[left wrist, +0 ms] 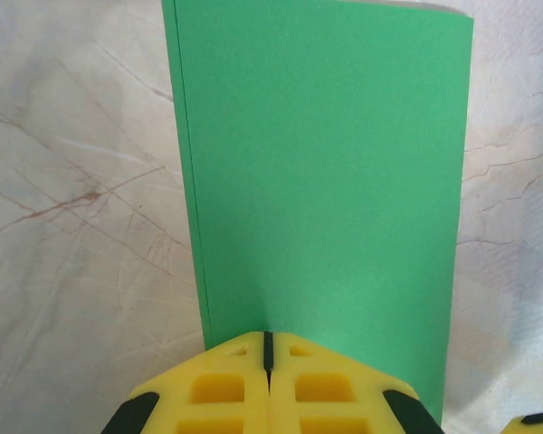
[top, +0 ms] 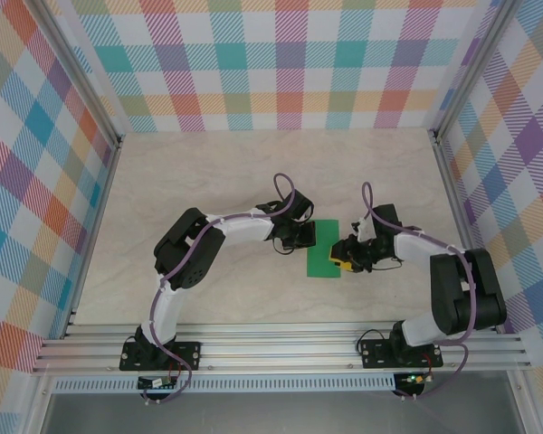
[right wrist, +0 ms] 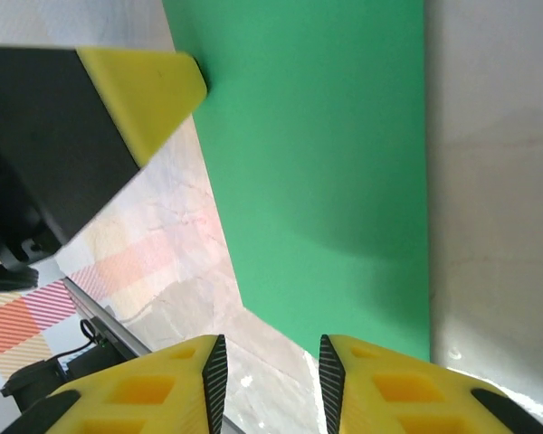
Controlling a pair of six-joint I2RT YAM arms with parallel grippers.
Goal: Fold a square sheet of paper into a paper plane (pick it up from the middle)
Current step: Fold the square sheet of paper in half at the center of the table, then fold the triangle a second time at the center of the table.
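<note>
Left pincer [left wrist: 268, 342] closed, green paper [left wrist: 326, 181] at tips

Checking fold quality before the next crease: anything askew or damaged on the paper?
Slightly. The paper is folded in half; in the left wrist view a thin strip of the lower layer shows along its left edge, so the layers don't quite align. No tears visible.

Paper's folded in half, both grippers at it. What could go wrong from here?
The left gripper, shut, sits at just one end of the square sheet of paper; a nudge from the open right gripper could pivot it. Its layers look slightly offset along one edge; creasing might lock that in.
</note>
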